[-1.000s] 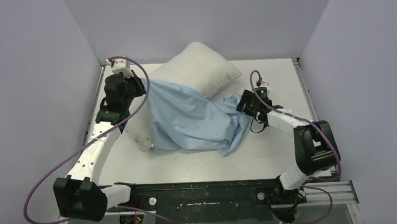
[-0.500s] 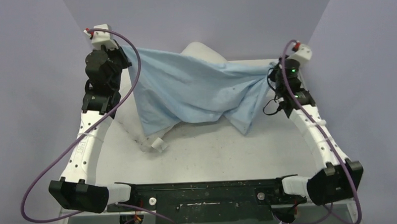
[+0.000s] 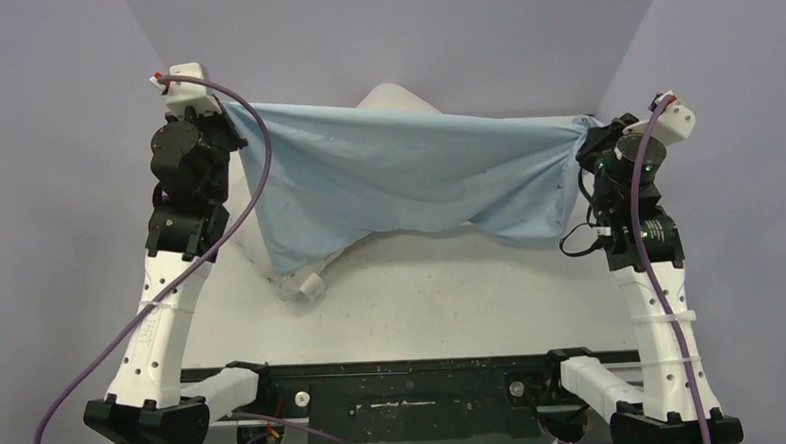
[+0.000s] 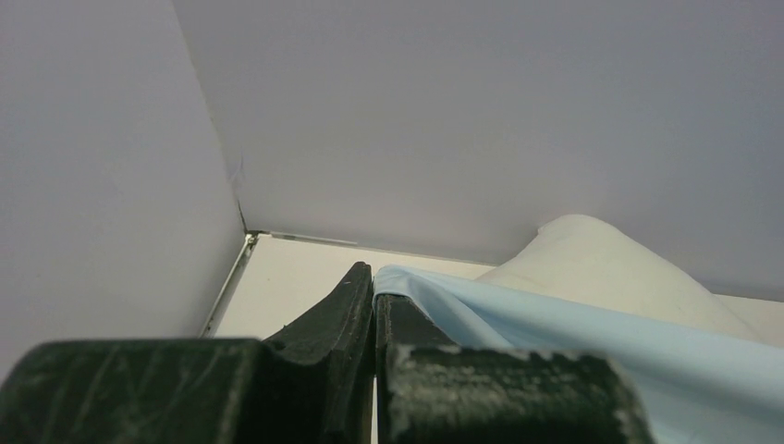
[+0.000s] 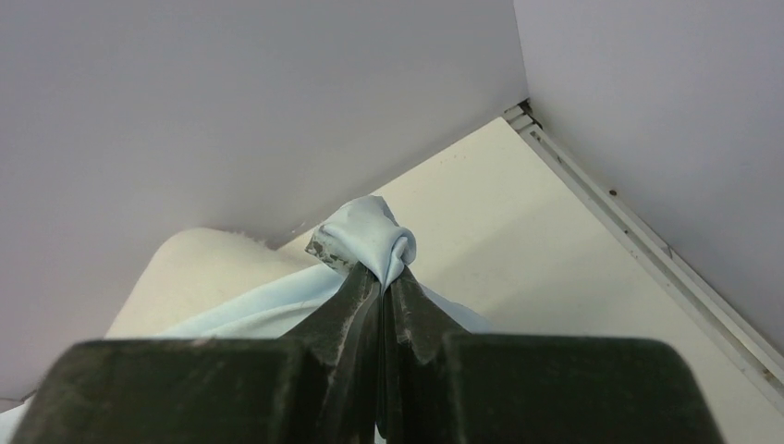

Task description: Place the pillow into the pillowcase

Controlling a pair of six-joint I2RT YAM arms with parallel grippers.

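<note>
The light-blue pillowcase [image 3: 407,176] hangs stretched in the air between both arms, sagging in the middle. My left gripper [image 3: 226,111] is shut on its left corner; in the left wrist view the cloth [image 4: 555,319] runs out from the shut left gripper [image 4: 373,282]. My right gripper [image 3: 587,131] is shut on the right corner, where the fabric bunches [image 5: 374,236] above the right gripper [image 5: 382,273]. The off-white pillow [image 3: 395,94] lies on the table behind and below the cloth, mostly hidden; its near corner with a white tag [image 3: 310,284] shows at lower left.
Grey walls [image 3: 391,32] close in the white table [image 3: 452,299] on three sides. A metal rail [image 5: 647,236] runs along the table's right edge. Purple cables [image 3: 262,178] loop from both wrists.
Both arms have risen and spread apart, pulling the pillowcase up off the pillow and taut. The right gripper closed on the cloth's right corner about a second ago.
</note>
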